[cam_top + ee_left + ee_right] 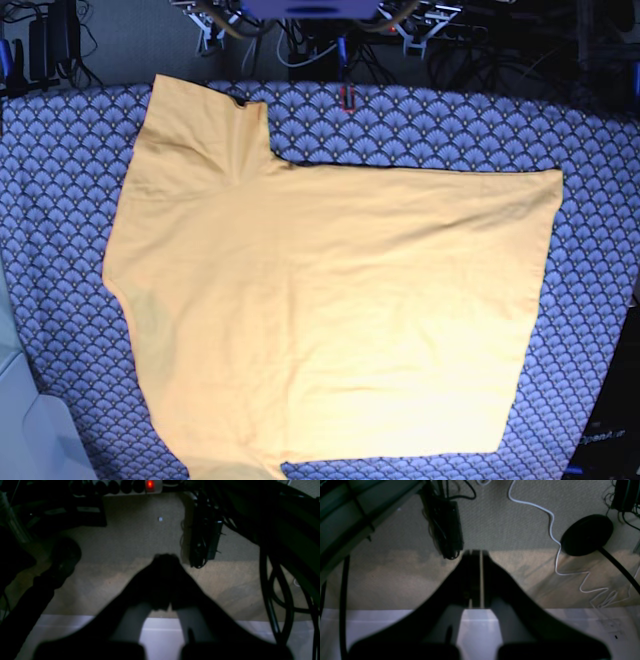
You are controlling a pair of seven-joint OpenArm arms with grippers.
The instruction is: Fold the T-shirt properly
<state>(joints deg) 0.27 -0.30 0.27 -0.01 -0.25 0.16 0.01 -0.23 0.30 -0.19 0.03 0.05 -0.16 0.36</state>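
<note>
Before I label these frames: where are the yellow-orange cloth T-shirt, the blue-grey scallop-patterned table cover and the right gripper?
yellow-orange cloth T-shirt (330,310): base view, middle of its body.
blue-grey scallop-patterned table cover (590,260): base view, bare part right of the shirt.
right gripper (475,555): right wrist view, between its shut fingertips.

Scallop-patterned blue-grey table cover (600,180); beige carpet (510,522), white cable (552,525), power strip (132,486).

Wrist views dim, seemingly blurred; base bright.
</note>
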